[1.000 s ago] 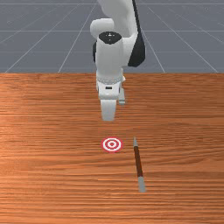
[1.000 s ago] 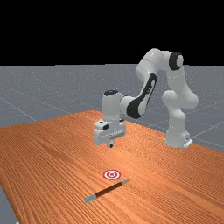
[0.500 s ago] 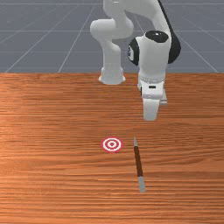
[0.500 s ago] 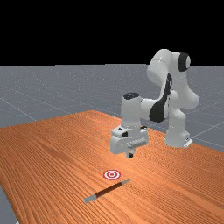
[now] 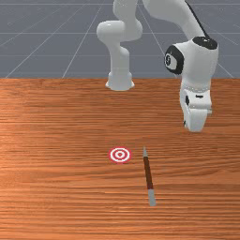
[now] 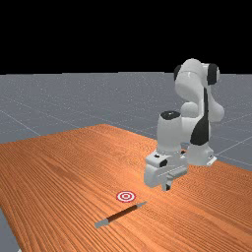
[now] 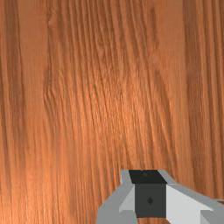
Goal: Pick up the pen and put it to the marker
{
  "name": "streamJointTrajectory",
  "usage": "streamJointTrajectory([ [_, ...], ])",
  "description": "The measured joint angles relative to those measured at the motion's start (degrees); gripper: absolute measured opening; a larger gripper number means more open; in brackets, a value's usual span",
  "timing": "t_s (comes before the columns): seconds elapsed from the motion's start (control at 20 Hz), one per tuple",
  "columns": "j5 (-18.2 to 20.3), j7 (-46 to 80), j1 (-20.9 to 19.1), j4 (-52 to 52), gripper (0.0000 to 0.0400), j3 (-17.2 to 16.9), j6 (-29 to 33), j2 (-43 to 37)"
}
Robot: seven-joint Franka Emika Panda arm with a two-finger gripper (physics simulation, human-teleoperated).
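So the gripper [image 6: 168,186] is up in the air off to the front view's right of the pen, and honestly I can't tell if it's open or closed. The pen [image 5: 148,172] is lying flat on the table [image 5: 56,187], pointed end nearest the red-and-white marker [image 5: 120,154], close but not touching. Progress-wise I'd call it basically zero: no grab, no lift, so what's left is lining up over the pen, gripping it, carrying it across and setting it down at the marker.
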Motion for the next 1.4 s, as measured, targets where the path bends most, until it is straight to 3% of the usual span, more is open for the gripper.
streamJointTrajectory([
  [0.25,-0.14,2.33,0.73,0.34,0.0,-0.88,6.47,6.43],
  [0.3,-0.05,-0.44,0.01,2.01,0.0,-0.04,4.77,8.25],
  [0.35,-0.37,1.37,0.6,0.65,0.0,-0.76,7.67,8.47],
  [0.5,0.36,-0.58,-0.25,1.2,0.0,0.33,8.27,9.65],
  [0.65,-0.92,-2.81,-0.22,8.66,0.0,-0.02,4.27,13.55],
  [0.7,1.72,-3.61,-1.92,12.4,0.0,1.6,3.71,15.82],
  [0.8,2.49,-5.55,-2.79,26.67,0.0,2.24,-2.48,23.5],
  [0.85,2.66,-6.27,-2.79,38.94,0.0,2.34,-7.96,30.0],
  [0.9,0.35,-4.02,-1.15,45.23,0.0,-0.29,-12.06,33.23],
  [1.15,0.35,-4.02,-1.26,45.18,0.0,-0.34,-12.07,33.32],
  [1.2,0.07,-7.14,-1.47,54.22,0.0,0.0,-16.28,38.18],
  [1.4,-0.3,-13.34,-4.74,45.72,0.0,0.58,-12.64,33.72],
])
